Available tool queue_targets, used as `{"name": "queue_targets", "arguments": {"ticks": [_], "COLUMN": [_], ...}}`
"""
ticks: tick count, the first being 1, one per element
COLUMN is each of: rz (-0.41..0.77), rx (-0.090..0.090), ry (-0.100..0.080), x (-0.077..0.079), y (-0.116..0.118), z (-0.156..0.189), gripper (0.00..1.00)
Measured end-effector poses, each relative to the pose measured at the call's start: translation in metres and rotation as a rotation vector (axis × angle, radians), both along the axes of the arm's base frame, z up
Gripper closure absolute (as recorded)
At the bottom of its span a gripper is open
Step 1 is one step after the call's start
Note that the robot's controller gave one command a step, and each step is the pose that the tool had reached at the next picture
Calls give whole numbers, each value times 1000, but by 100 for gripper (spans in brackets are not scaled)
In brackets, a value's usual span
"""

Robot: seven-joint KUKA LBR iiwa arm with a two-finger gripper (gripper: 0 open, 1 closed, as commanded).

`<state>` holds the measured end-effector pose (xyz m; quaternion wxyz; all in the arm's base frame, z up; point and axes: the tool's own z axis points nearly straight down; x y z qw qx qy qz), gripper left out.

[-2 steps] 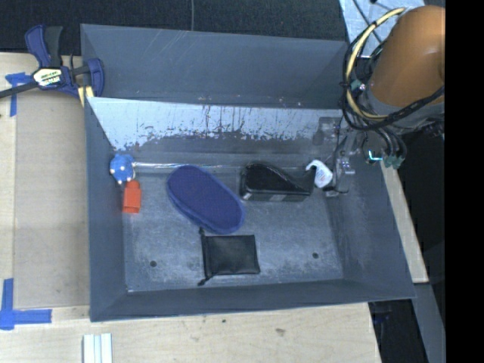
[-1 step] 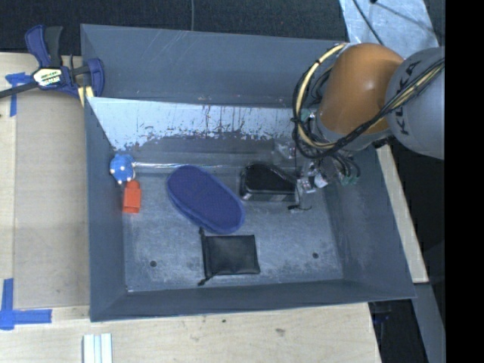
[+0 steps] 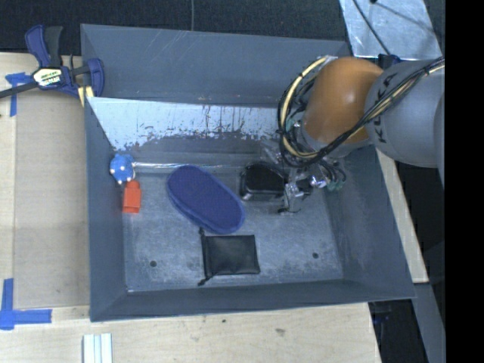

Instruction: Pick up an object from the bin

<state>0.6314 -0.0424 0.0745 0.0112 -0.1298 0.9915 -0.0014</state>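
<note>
Gripper (image 3: 291,197) low, touching black lump (image 3: 259,180) right of blue oval pad (image 3: 204,198); its grip impossible to tell; nothing lifted yet

Bin (image 3: 227,66) matt grey metal, scuffed; blue oval pad (image 3: 204,197) cloth-like; black obj (image 3: 259,180) glossy.

I see a blue oval pad (image 3: 204,197) lying flat, tilted. Black flat pouch (image 3: 231,254) just below its lower end. Orange block (image 3: 131,198) left of the pad, apart. Small blue-and-white toy (image 3: 120,168) upper-left of the pad.
</note>
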Motion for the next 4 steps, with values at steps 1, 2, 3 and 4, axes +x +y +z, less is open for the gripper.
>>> {"name": "queue_targets", "arguments": {"ticks": [1, 2, 3, 4], "rz": [1, 44, 171, 364], "rx": [1, -1, -1, -4], "ry": [-6, 19, 17, 29], "x": [2, -12, -10, -27], "y": [1, 16, 75, 47], "z": [4, 110, 255, 250], "gripper": [100, 100, 100, 100]}}
